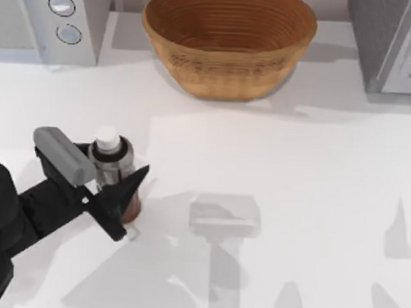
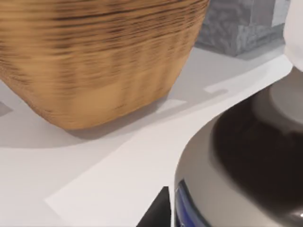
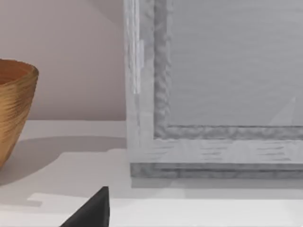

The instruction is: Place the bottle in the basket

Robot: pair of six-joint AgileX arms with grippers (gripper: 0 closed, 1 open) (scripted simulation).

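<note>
Near the table's left edge, left end effector (image 1: 122,191) fingers clasp the upright bottle (image 1: 112,157).

White counter (image 1: 292,199), bare surface. Microwave (image 1: 47,21) with two round dials (image 1: 62,6) at the far left corner, well beyond the left hand. Grey cabinet (image 1: 388,42) at the far right corner, well apart from that hand.
</note>
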